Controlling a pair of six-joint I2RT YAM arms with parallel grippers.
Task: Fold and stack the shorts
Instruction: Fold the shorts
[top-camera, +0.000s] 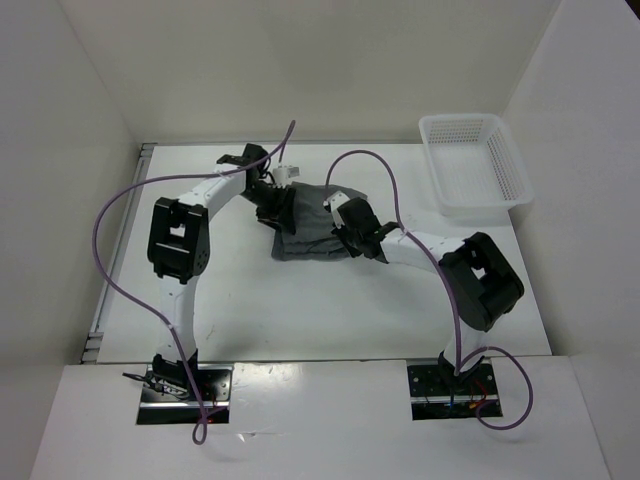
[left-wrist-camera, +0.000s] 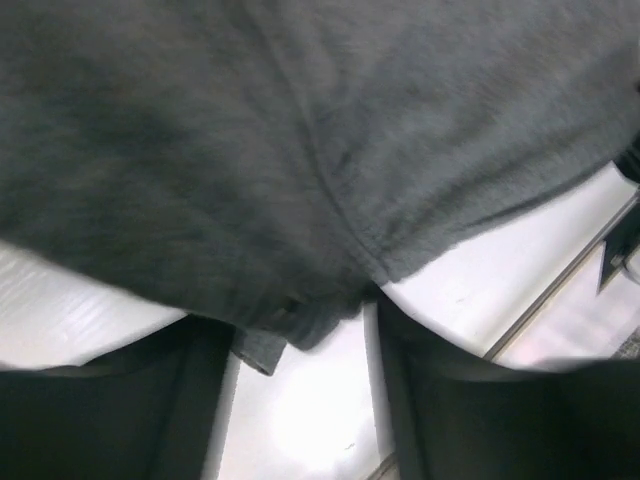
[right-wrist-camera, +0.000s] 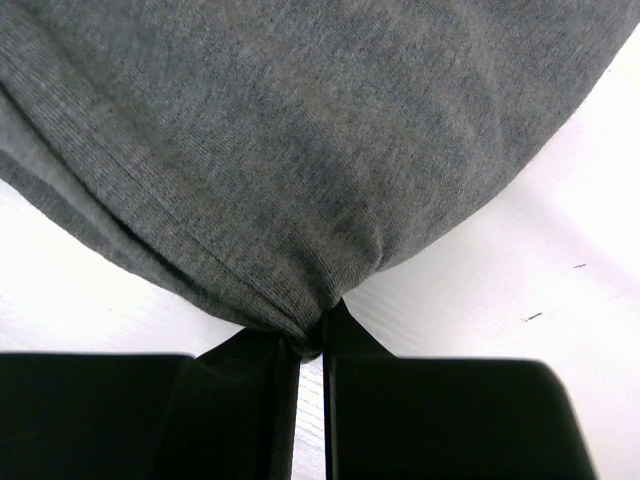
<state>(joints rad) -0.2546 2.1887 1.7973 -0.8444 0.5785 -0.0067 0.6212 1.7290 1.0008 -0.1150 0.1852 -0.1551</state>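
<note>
White tabletop (top-camera: 300, 310) is recorded bearing the grey shorts (top-camera: 305, 228), folded at its middle, with one edge pinched by the right gripper (right-wrist-camera: 310, 345) and the left gripper (left-wrist-camera: 300, 335) spread at the hem, gripping nothing; a one-sided pull is judged liable to skew the fold.

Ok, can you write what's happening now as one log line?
left gripper: open, at shorts edge | right gripper: shut on shorts | white basket: apart, far right

Grey shorts (top-camera: 310, 228), loosely folded
</note>
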